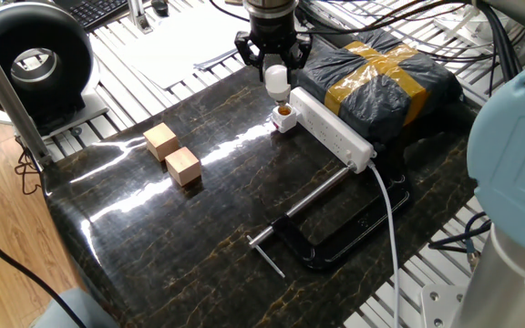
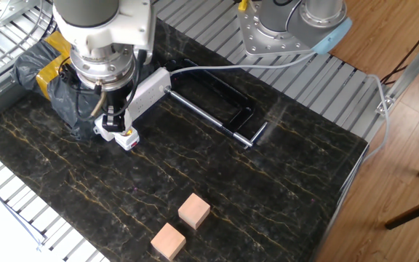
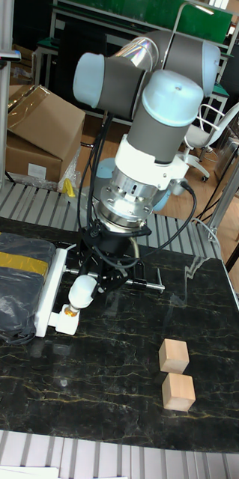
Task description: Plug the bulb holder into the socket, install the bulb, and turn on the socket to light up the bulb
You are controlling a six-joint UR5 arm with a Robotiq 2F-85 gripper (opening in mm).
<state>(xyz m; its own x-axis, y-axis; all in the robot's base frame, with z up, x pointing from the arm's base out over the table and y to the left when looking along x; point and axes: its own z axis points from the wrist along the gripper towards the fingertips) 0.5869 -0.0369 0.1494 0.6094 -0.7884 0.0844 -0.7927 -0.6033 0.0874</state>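
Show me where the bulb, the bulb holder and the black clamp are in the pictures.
bulb (image 1: 278, 82), one fixed view, on its white body below the gripper fingers.
bulb holder (image 1: 284, 112), one fixed view, on its copper opening on top.
black clamp (image 1: 335, 239), one fixed view, on its dark frame beside the cable.

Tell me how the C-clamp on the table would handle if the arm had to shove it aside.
The black C-clamp looks like solid metal, so probably stiff and heavy for its size. It lies flat on the glossy dark table, so it would likely slide rather than tip. Its long screw rod and crossbar handle stick out, so an off-centre push may pivot it toward the socket cable.
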